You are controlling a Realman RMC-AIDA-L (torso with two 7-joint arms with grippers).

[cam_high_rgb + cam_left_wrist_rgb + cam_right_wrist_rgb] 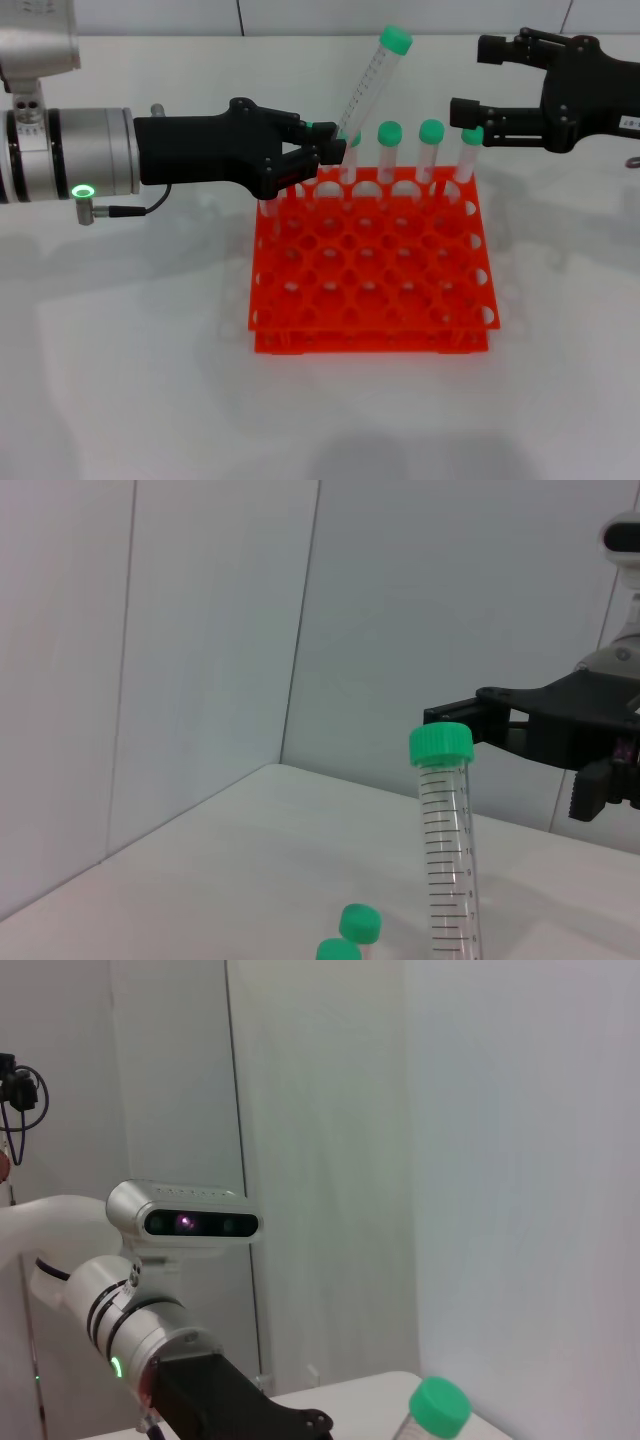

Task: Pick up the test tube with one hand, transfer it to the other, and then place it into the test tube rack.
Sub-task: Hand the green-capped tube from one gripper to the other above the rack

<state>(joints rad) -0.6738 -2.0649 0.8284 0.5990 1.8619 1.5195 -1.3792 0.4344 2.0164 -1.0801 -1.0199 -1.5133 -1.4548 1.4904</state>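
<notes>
Here, your left claw (335,150) is clamped on the lower part of the test tube (372,75), at the far left corner of the test tube rack (370,265). You cannot see the tube's bottom end: the claw's fingers cover it, so whether it has entered a hole is unclear. The tube leans, its green cap tipped up and toward the right claw (468,85). That right claw hangs spread wide and empty over the rack's far right corner, apart from the tube. Several other green-capped tubes (388,150) stand along the rack's far row. The rack sits on the white desk (120,340).
</notes>
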